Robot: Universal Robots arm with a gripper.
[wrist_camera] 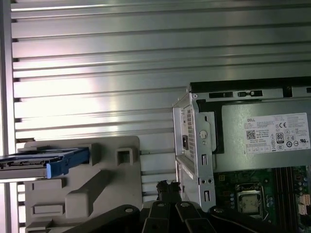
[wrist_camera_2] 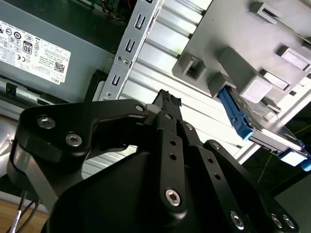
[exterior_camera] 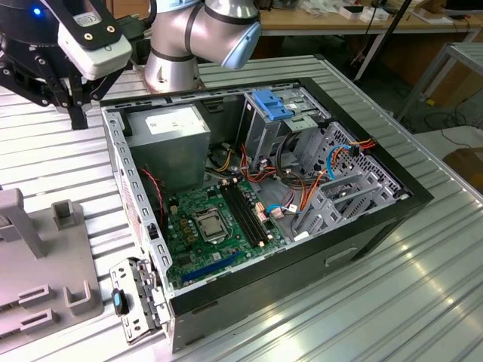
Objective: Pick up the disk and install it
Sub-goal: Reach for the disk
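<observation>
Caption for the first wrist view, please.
Gripper hovers over the table; the disk lies on a grey holder beside the open computer case.

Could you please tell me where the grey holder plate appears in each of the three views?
Exterior view: the grey holder plate lies on the ribbed table at the exterior view's left, beside the open computer case.
Second wrist view: the plate sits past the case's metal edge, holding the disk.
First wrist view: the plate lies beside the case's corner, holding the disk.
Shared landmark: the power supply with its white label.
</observation>
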